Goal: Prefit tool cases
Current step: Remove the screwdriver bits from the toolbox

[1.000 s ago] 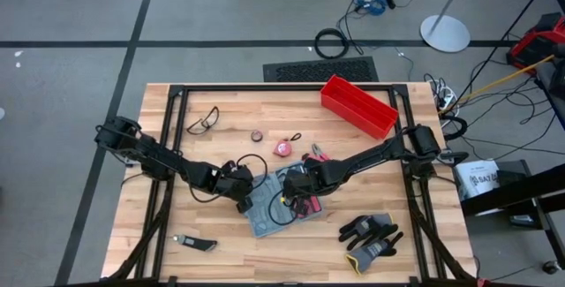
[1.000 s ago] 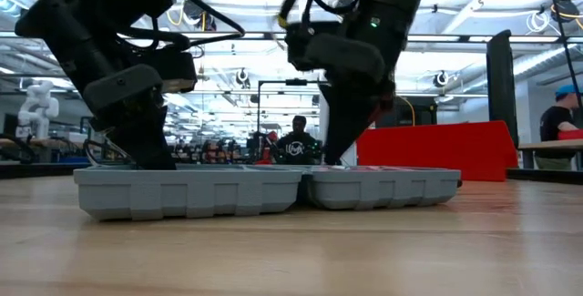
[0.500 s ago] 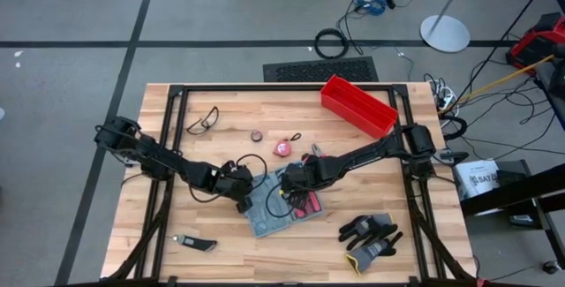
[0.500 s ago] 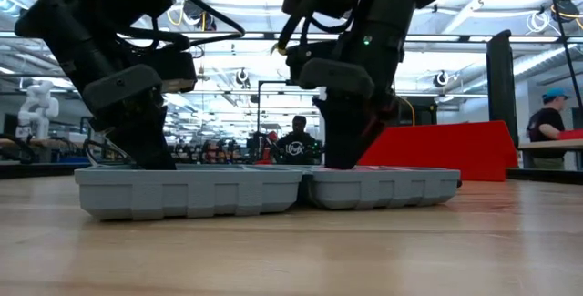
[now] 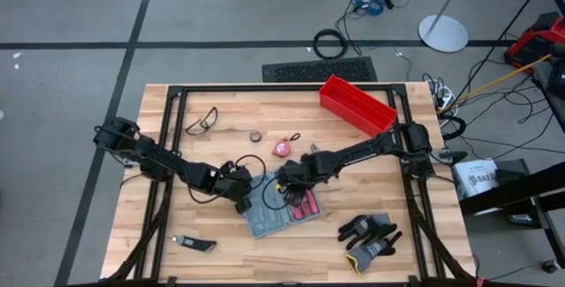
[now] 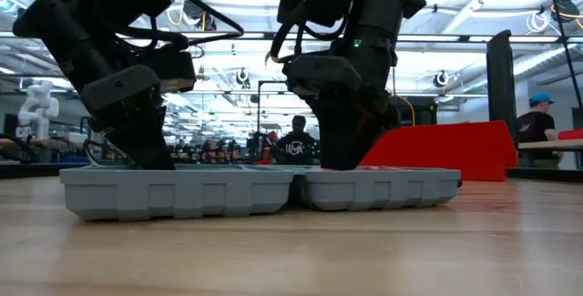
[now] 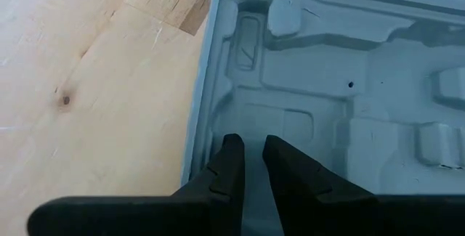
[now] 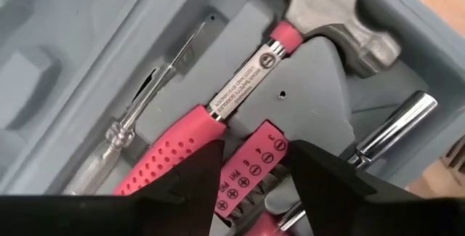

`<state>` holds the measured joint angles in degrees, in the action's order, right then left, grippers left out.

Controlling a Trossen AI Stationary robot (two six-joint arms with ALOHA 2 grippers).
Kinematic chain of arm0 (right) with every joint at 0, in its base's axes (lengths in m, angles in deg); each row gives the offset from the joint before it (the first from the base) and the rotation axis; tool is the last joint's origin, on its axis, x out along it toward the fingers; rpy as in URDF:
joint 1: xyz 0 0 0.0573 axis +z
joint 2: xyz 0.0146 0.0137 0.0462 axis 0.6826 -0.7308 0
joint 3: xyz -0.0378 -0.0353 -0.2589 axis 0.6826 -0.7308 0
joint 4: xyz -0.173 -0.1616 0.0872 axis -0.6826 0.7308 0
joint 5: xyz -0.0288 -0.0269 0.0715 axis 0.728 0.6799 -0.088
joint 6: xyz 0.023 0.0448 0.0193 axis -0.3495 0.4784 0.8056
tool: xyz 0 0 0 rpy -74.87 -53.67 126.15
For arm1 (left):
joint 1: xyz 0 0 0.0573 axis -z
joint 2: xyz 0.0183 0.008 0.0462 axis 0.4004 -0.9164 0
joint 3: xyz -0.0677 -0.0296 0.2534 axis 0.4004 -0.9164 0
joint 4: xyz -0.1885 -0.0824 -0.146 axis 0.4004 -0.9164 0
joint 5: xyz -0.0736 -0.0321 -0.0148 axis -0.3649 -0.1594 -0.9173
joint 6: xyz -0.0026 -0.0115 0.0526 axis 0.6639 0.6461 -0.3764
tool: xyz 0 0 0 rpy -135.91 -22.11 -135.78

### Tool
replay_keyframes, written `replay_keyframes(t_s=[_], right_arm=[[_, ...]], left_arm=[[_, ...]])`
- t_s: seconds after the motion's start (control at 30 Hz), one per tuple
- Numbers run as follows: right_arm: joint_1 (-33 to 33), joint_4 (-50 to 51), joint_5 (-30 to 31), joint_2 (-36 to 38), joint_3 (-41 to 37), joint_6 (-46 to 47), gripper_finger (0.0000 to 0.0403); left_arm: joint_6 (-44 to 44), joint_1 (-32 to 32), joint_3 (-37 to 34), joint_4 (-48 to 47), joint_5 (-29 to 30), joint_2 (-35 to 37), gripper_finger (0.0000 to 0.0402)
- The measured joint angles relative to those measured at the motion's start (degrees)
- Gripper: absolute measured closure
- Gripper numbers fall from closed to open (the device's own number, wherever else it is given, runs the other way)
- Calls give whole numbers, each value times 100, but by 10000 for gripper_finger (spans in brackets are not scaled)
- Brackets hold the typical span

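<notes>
The counter [image 5: 177, 137] carries the case [image 5: 278, 207] near its middle, lying open and flat, both halves side by side, and everything else is placed from it. The red bin [image 5: 357, 106] sits well beyond the case toward the far right corner, the glasses [image 5: 203, 119] toward the far left, and the gloves [image 5: 371, 237] near the case's right on the near side. The left gripper [image 7: 247, 156] stands on the case's empty half, just inside its outer rim, its fingers nearly closed with only a thin gap and nothing between them. The right gripper [image 8: 251, 160] hangs over the filled half, close above a pink-handled hammer [image 8: 240, 91], a clear screwdriver [image 8: 138, 105] and a pink bit holder [image 8: 251, 167], its fingers spread apart and grasping nothing. A small knife [image 5: 194, 244] lies near the case's left on the near side, and a pink tape measure [image 5: 283, 148] just beyond the case. The step in hand looks like seating tools into their moulded slots while the left arm steadies the case. The next move probably calls for the right fingers to press down on a tool that sits proud, or to withdraw so the empty half can be folded over; which one, the views do not settle.
</notes>
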<state>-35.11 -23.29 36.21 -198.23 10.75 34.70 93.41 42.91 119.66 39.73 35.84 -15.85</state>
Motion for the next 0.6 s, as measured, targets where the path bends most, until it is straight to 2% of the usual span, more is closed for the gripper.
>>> replay_keyframes(t_s=[0.1,0.27,0.37,0.47,0.57,0.6], right_arm=[[-56,352,-124,-42,229,254,234],[-39,272,-101,-90,294,-31,235],[-40,346,-53,-118,305,53,252],[-45,371,48,-120,263,110,297],[-28,265,48,-120,261,-248,372],[1,205,78,-120,259,-380,386]], left_arm=[[-3,-1,0,28,7,0,333],[2,0,2,47,29,0,333],[28,0,2,38,27,0,333],[31,0,2,38,27,0,333],[33,0,4,50,26,0,333],[33,0,7,50,24,1,333]])
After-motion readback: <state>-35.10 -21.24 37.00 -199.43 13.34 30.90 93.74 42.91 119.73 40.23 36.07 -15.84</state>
